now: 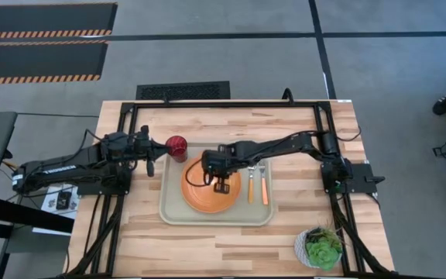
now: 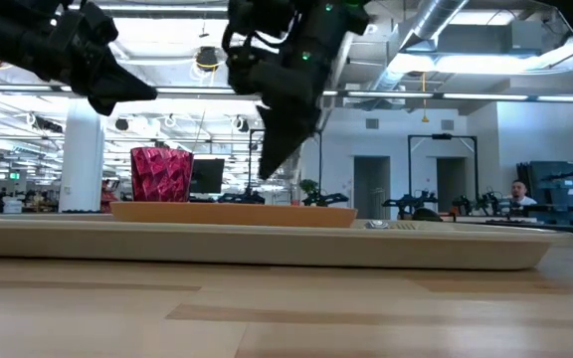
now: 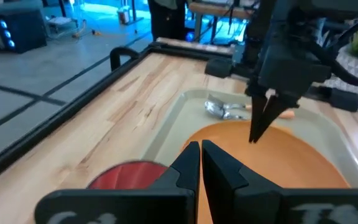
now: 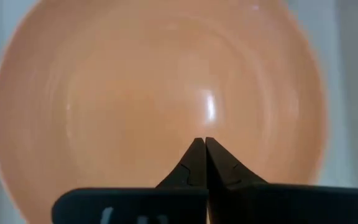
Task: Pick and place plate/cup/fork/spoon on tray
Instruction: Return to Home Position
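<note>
Worktop point(image 1: 231, 240): pale wood, carrying the tray at its middle.
Tray point(image 1: 176, 215): pale beige-green, rectangular, raised rim; holds the plate, cup, fork and spoon.
Plate point(image 1: 196, 198): orange, round, flat in the tray's 9 o'clock half.
Fork point(image 1: 251, 186) and spoon point(image 1: 264, 188): 2 orange-handled utensils side by side in the tray at 3 o'clock of the plate; which is which cannot be told.
Cup point(image 1: 176, 146): dark red, upright on the tray just inside its 10 o'clock corner.
Right gripper point(image 1: 222, 184): above the plate's middle, pointing down; jaws together, holding nothing, tips clear of the plate in the low view.
Left gripper point(image 1: 158, 149): at 9 o'clock of the cup, just beside it; jaws together, empty.
Potted plant point(image 1: 320, 248): white pot, green leaves, at the worktop's 5 o'clock corner.
</note>
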